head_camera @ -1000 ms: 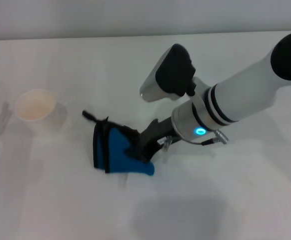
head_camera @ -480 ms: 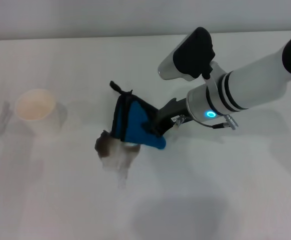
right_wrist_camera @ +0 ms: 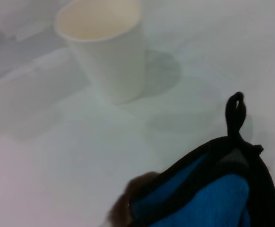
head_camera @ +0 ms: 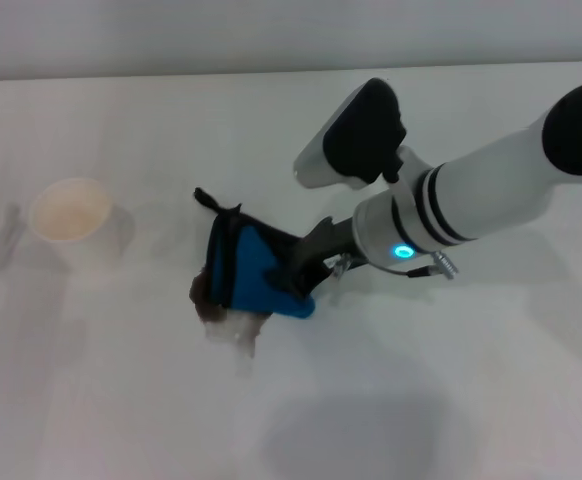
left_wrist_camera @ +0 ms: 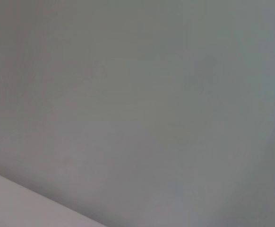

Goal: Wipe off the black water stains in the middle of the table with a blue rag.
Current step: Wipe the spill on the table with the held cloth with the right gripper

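My right gripper [head_camera: 293, 272] is shut on the blue rag [head_camera: 249, 275], pressing it onto the white table [head_camera: 451, 390] in the middle. The rag's black loop tab [head_camera: 206, 199] points toward the far left. A remnant of the black water stains [head_camera: 203, 295] shows as a brown smear at the rag's left edge, with a pale wet streak below it. In the right wrist view the blue rag [right_wrist_camera: 208, 198] fills the lower corner, with the brown stain [right_wrist_camera: 128, 201] peeking out beside it. The left gripper is out of view.
A white paper cup [head_camera: 71, 215] stands upright on the left side of the table, also close in the right wrist view as the cup [right_wrist_camera: 107, 47]. The left wrist view shows only a blank grey surface.
The rag went from covering the stain up and to the right, uncovering a brown smear, and has now come back down-left so that it overlaps part of the smear again.
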You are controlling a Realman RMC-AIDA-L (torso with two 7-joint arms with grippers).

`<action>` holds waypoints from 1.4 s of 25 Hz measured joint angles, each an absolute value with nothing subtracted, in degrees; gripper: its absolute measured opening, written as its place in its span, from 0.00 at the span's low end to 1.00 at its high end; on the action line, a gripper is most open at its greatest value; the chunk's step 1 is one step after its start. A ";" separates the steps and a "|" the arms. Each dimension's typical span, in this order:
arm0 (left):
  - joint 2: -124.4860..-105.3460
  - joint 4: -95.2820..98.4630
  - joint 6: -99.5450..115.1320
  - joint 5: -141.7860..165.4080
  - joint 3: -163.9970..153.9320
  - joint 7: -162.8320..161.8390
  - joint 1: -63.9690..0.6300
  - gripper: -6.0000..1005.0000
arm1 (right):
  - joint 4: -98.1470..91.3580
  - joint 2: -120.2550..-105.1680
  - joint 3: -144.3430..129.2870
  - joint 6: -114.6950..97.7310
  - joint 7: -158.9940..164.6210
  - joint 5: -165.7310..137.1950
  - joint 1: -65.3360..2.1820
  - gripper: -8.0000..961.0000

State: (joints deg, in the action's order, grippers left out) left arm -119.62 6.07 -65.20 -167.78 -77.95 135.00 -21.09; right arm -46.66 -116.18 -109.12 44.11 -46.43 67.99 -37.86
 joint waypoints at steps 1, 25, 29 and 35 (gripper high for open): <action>-119.62 6.06 -65.21 -167.78 -77.95 134.98 -21.09 0.89 | -46.74 -116.19 -109.91 44.13 -46.55 68.66 -37.94 0.12; -119.71 6.24 -65.22 -167.78 -77.96 134.82 -21.18 0.89 | -52.77 -116.23 -118.74 50.50 -50.53 70.92 -37.45 0.11; -119.71 6.24 -65.18 -167.78 -77.96 134.82 -21.18 0.89 | -52.65 -116.24 -119.91 45.91 -50.55 71.02 -36.98 0.11; -119.70 6.24 -65.13 -167.78 -77.96 134.82 -21.18 0.89 | -52.29 -116.22 -119.41 43.35 -50.59 70.74 -36.67 0.11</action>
